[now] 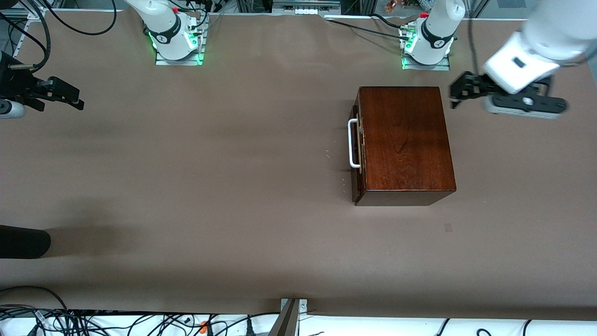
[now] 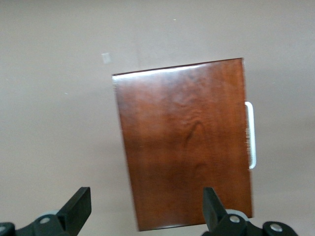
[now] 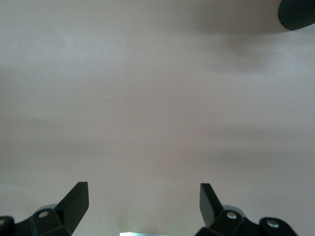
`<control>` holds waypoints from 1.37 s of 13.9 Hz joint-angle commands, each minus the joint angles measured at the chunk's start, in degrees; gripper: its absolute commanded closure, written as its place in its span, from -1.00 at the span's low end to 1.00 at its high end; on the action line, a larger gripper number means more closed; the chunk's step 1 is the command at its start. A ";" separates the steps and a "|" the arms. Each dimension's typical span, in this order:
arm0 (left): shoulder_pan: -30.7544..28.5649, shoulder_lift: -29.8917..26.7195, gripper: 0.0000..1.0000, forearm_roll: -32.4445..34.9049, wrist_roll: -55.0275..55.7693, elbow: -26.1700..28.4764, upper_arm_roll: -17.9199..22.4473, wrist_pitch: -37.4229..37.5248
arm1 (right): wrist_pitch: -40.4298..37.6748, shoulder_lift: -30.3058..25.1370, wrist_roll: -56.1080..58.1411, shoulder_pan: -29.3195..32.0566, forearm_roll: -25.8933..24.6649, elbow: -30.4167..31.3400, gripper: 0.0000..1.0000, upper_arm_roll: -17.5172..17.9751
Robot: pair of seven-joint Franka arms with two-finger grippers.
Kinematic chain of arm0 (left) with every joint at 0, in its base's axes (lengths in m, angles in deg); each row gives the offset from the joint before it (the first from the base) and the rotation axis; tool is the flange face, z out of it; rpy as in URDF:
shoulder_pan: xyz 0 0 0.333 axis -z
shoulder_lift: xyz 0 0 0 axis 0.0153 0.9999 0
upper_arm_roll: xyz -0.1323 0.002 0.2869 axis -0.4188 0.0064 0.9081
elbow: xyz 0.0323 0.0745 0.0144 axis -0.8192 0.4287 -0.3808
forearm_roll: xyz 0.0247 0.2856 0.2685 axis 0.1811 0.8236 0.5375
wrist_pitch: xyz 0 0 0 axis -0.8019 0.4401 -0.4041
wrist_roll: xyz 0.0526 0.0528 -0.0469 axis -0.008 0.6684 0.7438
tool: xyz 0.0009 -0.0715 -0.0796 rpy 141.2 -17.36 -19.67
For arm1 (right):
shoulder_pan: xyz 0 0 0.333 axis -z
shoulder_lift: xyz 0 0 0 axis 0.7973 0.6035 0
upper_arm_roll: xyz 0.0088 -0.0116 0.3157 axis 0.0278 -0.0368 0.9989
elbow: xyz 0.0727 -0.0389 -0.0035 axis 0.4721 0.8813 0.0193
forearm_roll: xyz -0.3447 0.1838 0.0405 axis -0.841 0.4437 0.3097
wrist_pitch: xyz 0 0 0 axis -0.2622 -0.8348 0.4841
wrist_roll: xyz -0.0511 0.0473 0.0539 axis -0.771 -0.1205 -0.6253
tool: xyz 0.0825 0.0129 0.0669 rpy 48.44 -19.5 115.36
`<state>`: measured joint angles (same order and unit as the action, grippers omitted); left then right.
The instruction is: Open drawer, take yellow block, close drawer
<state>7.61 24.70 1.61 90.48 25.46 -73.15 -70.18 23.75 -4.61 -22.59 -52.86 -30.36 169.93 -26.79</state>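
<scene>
Both jaws stand wide and empty: from the front, the left gripper (image 1: 459,95) hangs beside the box (image 1: 406,140) near its upper corner, the right gripper (image 1: 65,95) waits well apart from it, and the drawer (image 1: 357,144) sits shut with its handle (image 1: 353,143) facing the right arm's end. Through the left wrist, fingers (image 2: 78,206) look down on the box lid, so a careless descent could strike wood rather than the handle (image 2: 251,135). Through the right wrist, fingers (image 3: 76,201) frame bare table (image 3: 157,98); the yellow block is unseen, presumably inside.

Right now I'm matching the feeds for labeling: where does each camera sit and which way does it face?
Front view: high across the table, facing both arm bases; shows the wooden box, left gripper, right gripper.
Left wrist view: looks down on the box and its white handle, open fingers showing.
Right wrist view: bare table, open fingers.
Front and left wrist views share the box.
</scene>
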 commanded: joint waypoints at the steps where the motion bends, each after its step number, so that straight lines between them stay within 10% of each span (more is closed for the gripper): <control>1: 0.12 3.12 -1.00 0.26 9.72 -3.41 -6.38 0.18 | -0.96 0.03 0.82 0.16 -0.18 -0.82 -1.00 -0.04; 5: 2.57 8.22 -1.00 4.74 24.93 -6.75 -16.24 0.18 | -0.96 0.03 0.82 0.16 -0.18 -0.82 -1.00 -0.04; 11: 18.56 17.79 -1.00 11.50 41.55 -10.53 -16.69 0.18 | -0.96 0.03 0.82 0.16 -0.18 -0.82 -1.00 -0.13; 19: 21.04 25.71 -1.00 17.31 45.53 -10.02 -16.60 -4.47 | -1.31 0.03 0.82 0.16 -0.18 -0.82 -1.00 -0.13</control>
<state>28.23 47.61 16.18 135.07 17.02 -89.59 -73.32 23.69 -4.61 -22.59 -52.85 -30.36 169.91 -26.85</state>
